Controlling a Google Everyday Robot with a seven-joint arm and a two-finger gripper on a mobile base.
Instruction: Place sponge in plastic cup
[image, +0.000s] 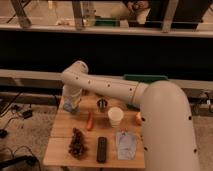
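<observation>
Camera view is showing the counter (60, 131): nearest, a grey pouch (125, 144); midway, the plastic cup (115, 116) standing upright; far left, the tool (71, 100) hovering at the blue sponge (69, 108). Whether it is gripping cannot be told. Probably around the grasping step; once gripped, the sponge needs lifting and carrying right, over the cup.

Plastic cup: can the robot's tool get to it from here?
Probably yes. The tool sits at the back-left corner of the table; the plastic cup stands upright mid-table, and only a low orange item and small dark object lie between.

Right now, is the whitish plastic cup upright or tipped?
Upright; the whitish plastic cup stands rim up. The gripper is at the table's far-left corner.
</observation>
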